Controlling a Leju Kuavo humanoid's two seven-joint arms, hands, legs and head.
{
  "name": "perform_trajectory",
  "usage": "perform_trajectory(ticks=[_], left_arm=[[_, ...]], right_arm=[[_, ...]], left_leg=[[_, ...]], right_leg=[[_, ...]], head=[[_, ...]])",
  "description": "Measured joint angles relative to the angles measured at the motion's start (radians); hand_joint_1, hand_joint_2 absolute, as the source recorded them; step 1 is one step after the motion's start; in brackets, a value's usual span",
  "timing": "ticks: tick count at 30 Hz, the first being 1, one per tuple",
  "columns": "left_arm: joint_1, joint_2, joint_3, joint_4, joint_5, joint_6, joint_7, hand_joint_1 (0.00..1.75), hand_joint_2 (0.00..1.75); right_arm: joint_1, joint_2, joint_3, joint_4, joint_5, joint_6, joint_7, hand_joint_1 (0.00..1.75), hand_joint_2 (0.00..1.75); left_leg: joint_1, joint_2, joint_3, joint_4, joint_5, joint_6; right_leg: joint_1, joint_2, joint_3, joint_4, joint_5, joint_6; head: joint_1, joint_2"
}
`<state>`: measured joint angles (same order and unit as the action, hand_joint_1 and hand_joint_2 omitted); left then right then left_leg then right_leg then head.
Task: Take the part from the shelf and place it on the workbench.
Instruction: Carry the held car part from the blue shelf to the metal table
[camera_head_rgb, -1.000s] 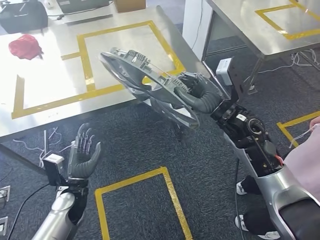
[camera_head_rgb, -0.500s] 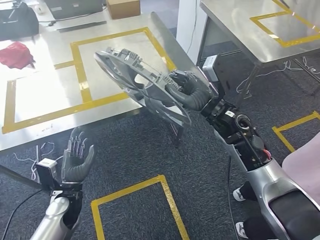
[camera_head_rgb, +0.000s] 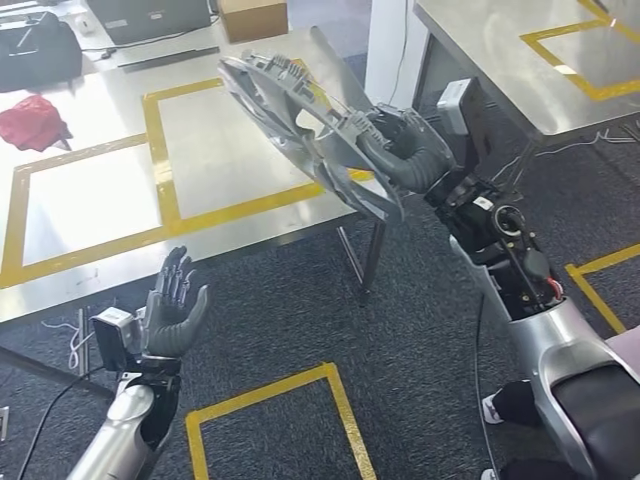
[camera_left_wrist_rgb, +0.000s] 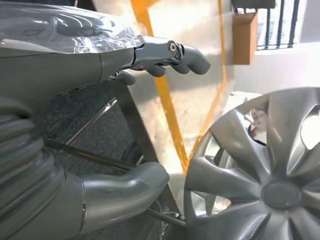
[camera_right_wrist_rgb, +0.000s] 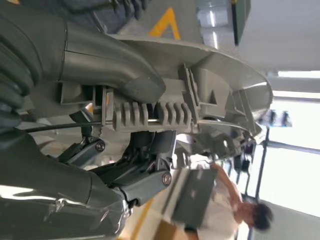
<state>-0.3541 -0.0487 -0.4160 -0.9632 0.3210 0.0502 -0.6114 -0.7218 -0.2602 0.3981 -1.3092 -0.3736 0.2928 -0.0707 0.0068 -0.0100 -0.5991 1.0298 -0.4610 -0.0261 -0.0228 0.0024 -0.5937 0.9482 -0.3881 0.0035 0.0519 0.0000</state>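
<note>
At about nine o'clock in my head view a red cloth (camera_head_rgb: 34, 122) lies on the workbench (camera_head_rgb: 90, 200), whose steel top is marked off with yellow tape (camera_head_rgb: 155, 150). A dark bag (camera_head_rgb: 41, 50) sits at the bench's far edge around ten o'clock, and a cardboard box (camera_head_rgb: 253, 18) stands at twelve o'clock.

My left hand (camera_head_rgb: 172, 308) is at seven o'clock, raised over the dark carpet in front of the bench's near edge. Its palm is turned up, its fingers are spread apart, and it holds nothing. From my left wrist, those fingers (camera_left_wrist_rgb: 181, 52) stretch out straight and free, with the spoked face of the hubcap (camera_left_wrist_rgb: 264, 170) beyond them.

The hubcap (camera_head_rgb: 309, 120), a silver wheel cover, is in the air at about one o'clock, tilted steeply, above the bench's right corner and touching no surface. My right hand (camera_head_rgb: 404, 150) grips its rim at two o'clock, thumb on one face and fingers on the other. My right wrist view shows the thumb (camera_right_wrist_rgb: 109, 67) pressed along the ribbed back of the cover.

A person (camera_right_wrist_rgb: 230, 205) stands beyond it.
</note>
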Motion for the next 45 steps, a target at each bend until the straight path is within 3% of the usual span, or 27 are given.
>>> perform_trajectory(ticks=[3, 4, 5, 7, 9, 11, 14, 15, 18, 19, 20, 21, 23, 24, 26, 29, 31, 33, 34, 35, 36, 38, 39, 41, 45], left_arm=[[0.008, 0.000, -0.004, 0.001, 0.000, 0.001, 0.003, 0.00, 1.75], [0.011, 0.000, -0.005, 0.001, 0.000, 0.001, 0.004, 0.00, 1.75], [0.013, 0.000, -0.006, 0.001, 0.000, 0.001, 0.005, 0.00, 1.75], [0.013, 0.000, -0.007, 0.002, 0.000, 0.001, 0.006, 0.00, 1.75], [0.010, 0.001, -0.008, 0.002, 0.000, 0.001, 0.007, 0.00, 1.75], [0.008, 0.001, -0.009, 0.002, -0.001, 0.001, 0.007, 0.00, 1.75], [0.002, 0.001, -0.010, 0.001, -0.001, 0.001, 0.008, 0.00, 1.75], [0.001, 0.001, -0.011, 0.000, -0.001, 0.001, 0.008, 0.00, 1.75], [0.006, -0.002, -0.015, 0.002, -0.002, 0.001, 0.011, 0.00, 1.75], [0.009, -0.002, -0.016, 0.003, -0.002, 0.001, 0.011, 0.00, 1.75], [0.010, -0.002, -0.016, 0.003, -0.002, 0.001, 0.012, 0.00, 1.75], [0.011, -0.003, -0.016, 0.003, -0.002, 0.001, 0.012, 0.00, 1.75], [0.009, -0.004, -0.017, 0.004, -0.002, 0.001, 0.012, 0.00, 1.75], [0.008, -0.005, -0.017, 0.004, -0.002, 0.001, 0.012, 0.00, 1.75], [0.005, -0.006, -0.017, 0.004, -0.001, 0.001, 0.012, 0.00, 1.75], [-0.001, -0.007, -0.017, 0.004, -0.002, 0.001, 0.010, 0.00, 1.75], [-0.004, -0.007, -0.017, 0.004, -0.002, 0.001, 0.010, 0.00, 1.75], [-0.001, -0.007, -0.017, 0.004, -0.003, 0.001, 0.010, 0.00, 1.75], [0.002, -0.007, -0.017, 0.005, -0.003, 0.001, 0.010, 0.00, 1.75], [0.003, -0.006, -0.017, 0.005, -0.003, 0.001, 0.011, 0.00, 1.75], [0.003, -0.006, -0.017, 0.005, -0.004, 0.001, 0.011, 0.00, 1.75], [0.000, -0.005, -0.017, 0.005, -0.004, 0.001, 0.011, 0.00, 1.75], [-0.002, -0.005, -0.017, 0.005, -0.004, 0.001, 0.010, 0.00, 1.75], [-0.005, -0.004, -0.017, 0.005, -0.004, 0.000, 0.010, 0.00, 1.75], [-0.007, -0.004, -0.017, 0.005, -0.005, 0.000, 0.010, 0.00, 1.75]], right_arm=[[-0.018, 0.006, 0.000, 0.033, 0.018, -0.001, -0.019, 1.75, 1.75], [-0.019, 0.008, 0.001, 0.043, 0.020, 0.000, -0.022, 1.75, 1.75], [-0.021, 0.010, 0.001, 0.051, 0.021, 0.000, -0.023, 1.75, 1.75], [-0.030, 0.014, 0.001, 0.064, 0.021, 0.001, -0.024, 1.75, 1.75], [-0.042, 0.018, 0.002, 0.075, 0.020, 0.004, -0.026, 1.75, 1.75], [-0.050, 0.021, 0.004, 0.086, 0.023, 0.005, -0.028, 1.75, 1.75], [-0.068, 0.025, 0.004, 0.102, 0.039, 0.001, -0.037, 1.75, 1.75], [-0.077, 0.027, 0.005, 0.109, 0.045, 0.001, -0.043, 1.75, 1.75], [-0.096, 0.033, 0.008, 0.142, 0.061, 0.001, -0.067, 1.75, 1.75], [-0.103, 0.035, 0.010, 0.156, 0.066, 0.001, -0.073, 1.75, 1.75], [-0.112, 0.037, 0.011, 0.168, 0.069, 0.002, -0.079, 1.75, 1.75], [-0.125, 0.039, 0.012, 0.180, 0.072, 0.004, -0.084, 1.75, 1.75], [-0.155, 0.044, 0.015, 0.206, 0.074, 0.010, -0.096, 1.75, 1.75], [-0.170, 0.047, 0.017, 0.221, 0.075, 0.013, -0.102, 1.75, 1.75], [-0.188, 0.056, 0.019, 0.245, 0.076, 0.018, -0.114, 1.75, 1.75], [-0.207, 0.067, 0.020, 0.263, 0.079, 0.019, -0.119, 1.75, 1.75], [-0.215, 0.073, 0.021, 0.273, 0.078, 0.020, -0.117, 1.75, 1.75], [-0.210, 0.077, 0.023, 0.284, 0.076, 0.021, -0.113, 1.75, 1.75], [-0.206, 0.080, 0.025, 0.288, 0.076, 0.022, -0.110, 1.75, 1.75], [-0.203, 0.082, 0.027, 0.291, 0.076, 0.023, -0.107, 1.75, 1.75], [-0.201, 0.085, 0.028, 0.293, 0.076, 0.024, -0.104, 1.75, 1.75], [-0.201, 0.091, 0.031, 0.294, 0.076, 0.025, -0.100, 1.75, 1.75], [-0.202, 0.093, 0.033, 0.295, 0.076, 0.026, -0.099, 1.75, 1.75], [-0.203, 0.098, 0.035, 0.298, 0.076, 0.027, -0.098, 1.75, 1.75], [-0.204, 0.100, 0.036, 0.299, 0.076, 0.027, -0.096, 1.75, 1.75]], left_leg=[[0.003, 0.005, -0.126, 0.200, -0.064, -0.013], [0.002, 0.005, -0.153, 0.224, -0.065, -0.011], [0.001, 0.005, -0.161, 0.207, -0.041, -0.004], [-0.008, 0.005, -0.128, 0.072, 0.063, 0.021], [-0.018, 0.005, -0.084, -0.057, 0.126, 0.044], [-0.024, 0.005, -0.063, -0.099, 0.122, 0.054], [-0.015, 0.003, -0.031, -0.125, 0.119, 0.062], [-0.011, 0.002, -0.019, -0.131, 0.117, 0.064], [-0.007, 0.001, 0.005, -0.133, 0.099, 0.066], [-0.005, -0.001, 0.013, -0.132, 0.092, 0.063], [-0.003, -0.002, 0.022, -0.131, 0.085, 0.060], [-0.001, -0.004, 0.030, -0.130, 0.077, 0.055], [0.002, -0.007, 0.043, -0.124, 0.061, 0.045], [0.003, -0.008, 0.044, -0.118, 0.055, 0.039], [0.001, -0.010, 0.039, -0.105, 0.043, 0.026], [0.000, -0.007, 0.025, -0.065, 0.023, 0.008], [0.003, 0.001, -0.035, 0.049, -0.011, -0.003], [0.004, 0.004, -0.123, 0.187, -0.053, -0.010], [0.004, 0.004, -0.154, 0.219, -0.055, -0.010], [0.003, 0.004, -0.167, 0.212, -0.036, -0.006], [0.002, 0.004, -0.161, 0.164, 0.005, 0.000], [-0.006, 0.004, -0.115, 0.015, 0.104, 0.023], [-0.011, 0.005, -0.092, -0.049, 0.127, 0.034], [-0.018, 0.004, -0.069, -0.097, 0.129, 0.045], [-0.020, 0.002, -0.064, -0.101, 0.128, 0.045]], right_leg=[[0.005, 0.002, 0.019, -0.001, -0.018, -0.013], [0.007, 0.003, 0.027, -0.001, -0.025, -0.015], [0.010, 0.004, 0.036, -0.002, -0.033, -0.016], [0.014, 0.006, 0.055, -0.002, -0.048, -0.015], [0.017, 0.007, 0.066, -0.004, -0.061, -0.011], [0.017, 0.008, 0.073, -0.006, -0.066, 0.000], [0.016, 0.006, 0.069, 0.019, -0.087, 0.016], [0.015, 0.005, 0.049, 0.061, -0.106, 0.020], [0.011, 0.005, -0.055, 0.255, -0.175, 0.026], [0.008, 0.005, -0.080, 0.284, -0.177, 0.030], [0.004, 0.004, -0.089, 0.275, -0.156, 0.035], [-0.001, 0.003, -0.082, 0.225, -0.110, 0.042], [-0.007, 0.001, -0.051, 0.088, -0.009, 0.054], [-0.006, 0.000, -0.032, 0.031, 0.014, 0.053], [0.002, -0.002, -0.018, 0.001, 0.006, 0.035], [-0.001, -0.002, -0.003, -0.001, -0.001, 0.007], [-0.004, 0.000, 0.011, -0.006, -0.006, -0.002], [-0.002, 0.003, 0.022, -0.006, -0.016, -0.010], [0.000, 0.004, 0.028, -0.006, -0.022, -0.012], [0.002, 0.006, 0.034, -0.006, -0.027, -0.012], [0.004, 0.008, 0.042, -0.007, -0.034, -0.012], [0.007, 0.011, 0.057, -0.008, -0.046, -0.010], [0.008, 0.012, 0.061, -0.008, -0.052, -0.006], [0.009, 0.014, 0.065, -0.011, -0.062, 0.004], [0.008, 0.014, 0.069, -0.016, -0.067, 0.013]], head=[[-0.018, 0.000], [-0.022, 0.000], [-0.025, 0.000], [-0.029, 0.000], [-0.030, 0.000], [-0.030, 0.000], [-0.028, 0.000], [-0.024, 0.000], [-0.010, 0.000], [-0.006, 0.000], [-0.003, 0.000], [0.001, 0.000], [0.006, 0.000], [0.010, 0.000], [0.011, 0.000], [0.004, 0.000], [-0.007, 0.000], [-0.018, 0.000], [-0.022, 0.000], [-0.025, 0.000], [-0.029, 0.000], [-0.031, 0.000], [-0.032, 0.000], [-0.034, 0.000], [-0.035, 0.000]])
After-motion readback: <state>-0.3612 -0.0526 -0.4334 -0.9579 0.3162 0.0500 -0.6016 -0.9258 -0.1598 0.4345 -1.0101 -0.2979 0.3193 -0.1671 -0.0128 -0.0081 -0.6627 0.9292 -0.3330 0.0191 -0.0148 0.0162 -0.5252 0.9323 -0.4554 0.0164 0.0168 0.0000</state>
